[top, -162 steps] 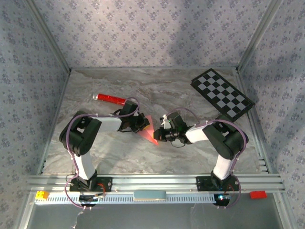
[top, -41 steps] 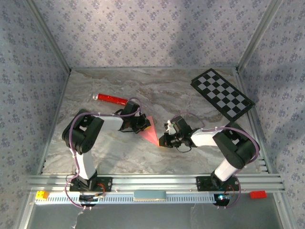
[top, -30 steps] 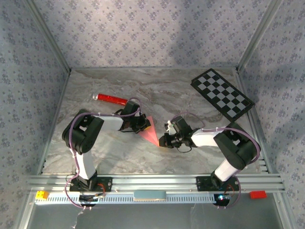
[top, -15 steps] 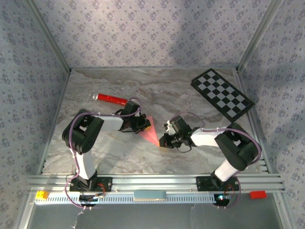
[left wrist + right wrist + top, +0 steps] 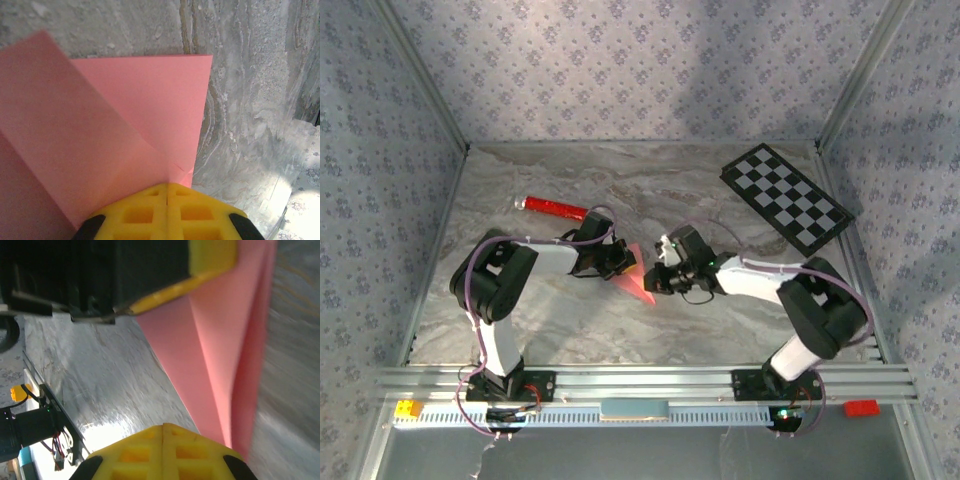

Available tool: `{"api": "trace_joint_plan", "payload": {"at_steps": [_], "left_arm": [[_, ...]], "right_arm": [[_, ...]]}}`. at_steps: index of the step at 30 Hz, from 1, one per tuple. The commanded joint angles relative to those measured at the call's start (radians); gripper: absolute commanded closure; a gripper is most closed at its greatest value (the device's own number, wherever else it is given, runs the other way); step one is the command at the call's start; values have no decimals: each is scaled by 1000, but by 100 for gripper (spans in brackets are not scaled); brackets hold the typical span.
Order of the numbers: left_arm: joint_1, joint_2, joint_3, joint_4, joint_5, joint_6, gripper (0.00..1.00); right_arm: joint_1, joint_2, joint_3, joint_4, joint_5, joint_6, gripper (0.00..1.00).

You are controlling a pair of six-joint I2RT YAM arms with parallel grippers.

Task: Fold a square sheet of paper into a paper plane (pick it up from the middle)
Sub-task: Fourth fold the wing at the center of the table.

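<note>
top view: the pink paper sheet (image 5: 634, 274) is lying near the middle of the marbled grey table (image 5: 570, 330), creased into a narrower, pointed shape, between my two grippers. my left gripper (image 5: 620, 262) is meeting its far left edge and my right gripper (image 5: 655, 281) is meeting its near right tip.

left wrist view: my left gripper (image 5: 167, 186) is showing yellow pads pressed together, and it is pinching the pink paper sheet (image 5: 125, 115) where a diagonal crease is running into the seam. one flap is lying flat on the table and another is rising toward the upper left.

right wrist view: my right gripper (image 5: 163, 427) is also showing pads pressed together. the narrow end of the pink paper sheet (image 5: 220, 360) is reaching the right pad; i cannot tell whether any paper is caught between the pads.

a red cylinder (image 5: 552, 207) is lying well apart at the far left, and a black-and-white checkerboard (image 5: 786, 198) is lying at the far right.
</note>
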Motion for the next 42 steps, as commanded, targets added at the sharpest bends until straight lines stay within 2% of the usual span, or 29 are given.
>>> {"api": "trace_joint_plan", "payload": {"at_steps": [1,6,17,34,39,42], "left_arm": [[0,6,-31,-58,-37,8,95],[-2,5,-29,-59,-35,8,95],[0,-1,-27,-65,-40,11,95],[11,-9,-48,-56,-51,-1,95],[10,-17,-47,-56,-43,0,95],[6,-17,-48,-55,-45,0,95]], "right_arm": [[17,72,47,-8,-23,9,97],[19,132,25,2,6,21,97],[21,100,-140,105,-4,78,97],[34,-73,-305,98,19,94,95],[20,-202,-246,95,-27,141,95],[38,-227,-105,-99,68,54,95]]}}
